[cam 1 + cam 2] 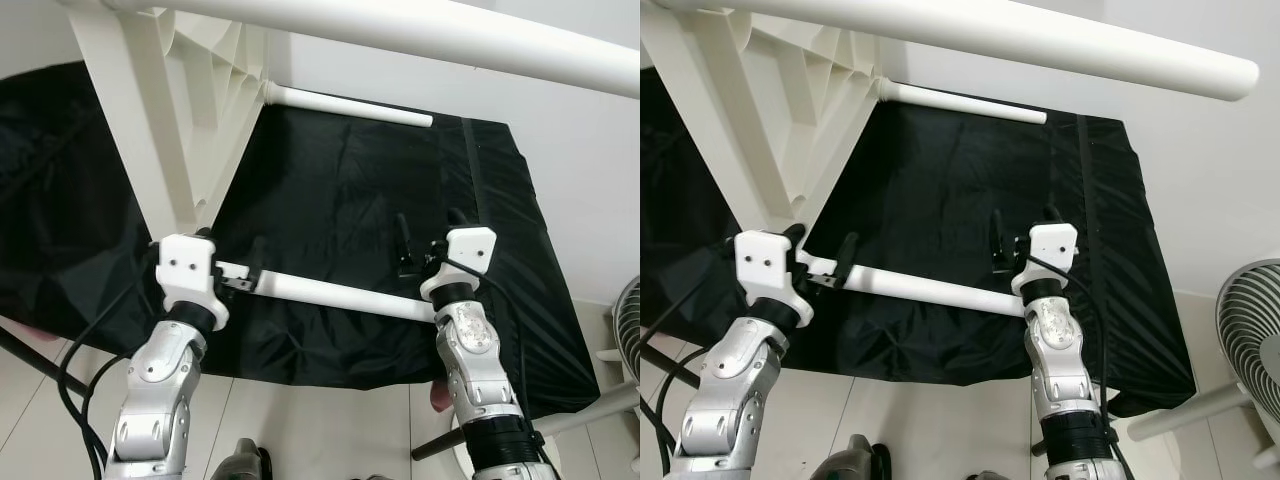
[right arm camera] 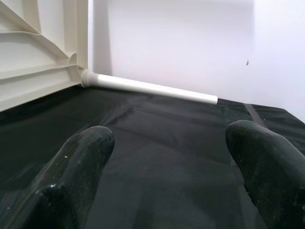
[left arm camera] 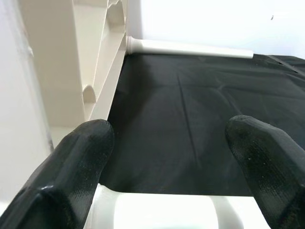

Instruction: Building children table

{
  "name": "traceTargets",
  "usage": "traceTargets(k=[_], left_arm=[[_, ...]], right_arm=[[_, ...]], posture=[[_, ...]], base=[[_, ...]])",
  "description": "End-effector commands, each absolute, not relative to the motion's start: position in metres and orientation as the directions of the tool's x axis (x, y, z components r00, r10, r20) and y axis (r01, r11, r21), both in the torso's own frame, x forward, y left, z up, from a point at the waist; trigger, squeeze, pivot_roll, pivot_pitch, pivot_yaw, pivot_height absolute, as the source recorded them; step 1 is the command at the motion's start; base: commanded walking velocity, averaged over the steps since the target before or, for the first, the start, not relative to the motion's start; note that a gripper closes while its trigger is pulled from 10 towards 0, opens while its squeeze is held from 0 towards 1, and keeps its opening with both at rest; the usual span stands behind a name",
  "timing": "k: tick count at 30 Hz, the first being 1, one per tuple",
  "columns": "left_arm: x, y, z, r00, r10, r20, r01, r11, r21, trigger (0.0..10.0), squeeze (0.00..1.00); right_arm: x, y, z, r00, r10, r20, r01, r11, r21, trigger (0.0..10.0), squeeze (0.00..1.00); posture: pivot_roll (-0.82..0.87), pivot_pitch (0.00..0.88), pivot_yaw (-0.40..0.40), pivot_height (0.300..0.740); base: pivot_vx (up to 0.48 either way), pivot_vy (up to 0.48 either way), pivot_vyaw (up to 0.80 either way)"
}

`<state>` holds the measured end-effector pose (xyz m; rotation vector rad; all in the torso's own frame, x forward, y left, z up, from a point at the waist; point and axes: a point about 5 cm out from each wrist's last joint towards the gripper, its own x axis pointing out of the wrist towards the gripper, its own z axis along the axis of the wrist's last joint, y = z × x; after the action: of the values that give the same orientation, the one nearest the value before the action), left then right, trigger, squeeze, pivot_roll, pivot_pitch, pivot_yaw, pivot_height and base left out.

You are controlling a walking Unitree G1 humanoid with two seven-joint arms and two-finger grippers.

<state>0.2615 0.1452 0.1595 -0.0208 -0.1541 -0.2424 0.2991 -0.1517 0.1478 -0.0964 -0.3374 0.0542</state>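
A white plastic table top (image 1: pixel 170 110) stands tilted on edge at the left, ribbed underside showing. One white leg (image 1: pixel 350 105) sticks out from it along the back of the black cloth (image 1: pixel 340 180). Another leg (image 1: pixel 450 40) crosses the upper view close to the camera. A white leg (image 1: pixel 340 295) joined to the table top's near corner lies across the front of the cloth between my arms. My left gripper (image 1: pixel 232 245) is open at that leg's left end, which sits low between its fingers (image 3: pixel 86 157). My right gripper (image 1: pixel 428 232) is open above the cloth, and the leg's right end reaches its wrist.
A white wall (image 1: pixel 580 170) rises behind and to the right of the cloth. A fan (image 1: pixel 1250 330) stands on the tiled floor at the right. Black cables (image 1: pixel 80 350) hang by my left arm. The cloth's front edge drops off just under my wrists.
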Motion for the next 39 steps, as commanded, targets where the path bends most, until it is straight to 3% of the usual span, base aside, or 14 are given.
traceTargets(k=[1, 7, 12, 21, 24, 28, 35, 39], left_arm=[[0.264, 0.149, 0.156, 0.979, -0.158, 0.132, 0.163, 0.986, -0.028, 10.0, 0.00], [0.275, 0.155, 0.152, 0.986, -0.154, 0.069, 0.154, 0.988, 0.015, 10.0, 0.00], [0.281, 0.158, 0.148, 0.988, -0.148, 0.050, 0.148, 0.989, 0.004, 10.0, 0.00], [0.291, 0.165, 0.128, 0.997, -0.071, -0.008, 0.067, 0.971, -0.230, 10.0, 0.00], [0.292, 0.164, 0.127, 0.998, -0.062, -0.014, 0.057, 0.974, -0.221, 10.0, 0.00], [0.291, 0.162, 0.124, 0.999, -0.051, -0.002, 0.050, 0.994, -0.098, 10.0, 0.00], [0.282, 0.168, 0.115, 0.999, -0.026, -0.028, 0.022, 0.989, -0.144, 10.0, 0.00], [0.278, 0.171, 0.111, 0.998, -0.063, 0.006, 0.063, 0.990, -0.124, 10.0, 0.00]], right_arm=[[0.298, -0.152, 0.142, 0.948, 0.054, 0.315, -0.018, 0.993, -0.116, 10.0, 0.00], [0.290, -0.146, 0.129, 0.951, 0.007, 0.308, 0.032, 0.992, -0.122, 10.0, 0.00], [0.286, -0.139, 0.129, 0.948, 0.039, 0.315, -0.013, 0.996, -0.084, 10.0, 0.00], [0.279, -0.143, 0.122, 0.954, -0.019, 0.298, 0.032, 0.999, -0.039, 10.0, 0.00], [0.278, -0.143, 0.122, 0.954, -0.021, 0.299, 0.033, 0.999, -0.036, 10.0, 0.00], [0.279, -0.144, 0.123, 0.954, -0.021, 0.298, 0.030, 0.999, -0.026, 10.0, 0.00], [0.276, -0.146, 0.125, 0.957, 0.002, 0.288, 0.009, 0.999, -0.037, 10.0, 0.00], [0.281, -0.149, 0.125, 0.962, 0.014, 0.272, 0.002, 0.998, -0.057, 10.0, 0.00]], posture=[[0.19, 0.000, 0.052, 0.740], [0.18, 0.000, 0.099, 0.740], [0.16, 0.000, 0.110, 0.740], [0.15, 0.000, 0.063, 0.740], [0.15, 0.000, 0.055, 0.740], [0.16, 0.000, 0.039, 0.740], [0.15, 0.000, 0.003, 0.740], [0.13, 0.048, -0.023, 0.740]], base=[[0.000, 0.000, 0.00], [0.000, 0.000, 0.00], [0.000, 0.000, 0.00], [0.000, 0.000, 0.00], [0.000, 0.000, 0.00], [0.000, 0.000, 0.00], [0.000, 0.000, 0.00], [0.000, 0.000, 0.00]])
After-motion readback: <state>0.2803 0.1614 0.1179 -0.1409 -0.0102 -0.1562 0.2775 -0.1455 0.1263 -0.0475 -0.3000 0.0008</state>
